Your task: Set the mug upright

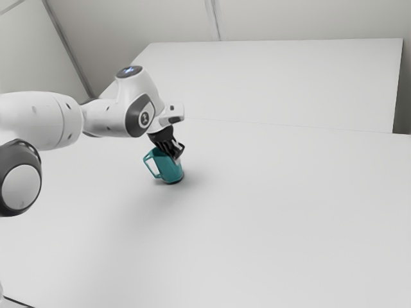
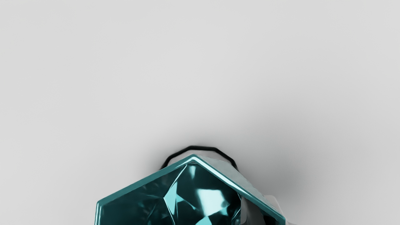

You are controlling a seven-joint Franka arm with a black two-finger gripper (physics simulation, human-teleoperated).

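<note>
Mug, teal, one handle: mouth up on the desk. Jaws: narrow, pinching its rim. Handling: probably light, stiff, smooth, perhaps slippery; best hold, rim or handle.

White table; pale grey surface beyond, perhaps wall.

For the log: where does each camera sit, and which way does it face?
Exterior view: beside the arm, looking down across the table; the arm and gripper show.
Wrist view: on the arm's end, facing down at the table and into the open mug; a piece of the gripper shows at its rim.
Both share the mug, table and gripper.
</note>
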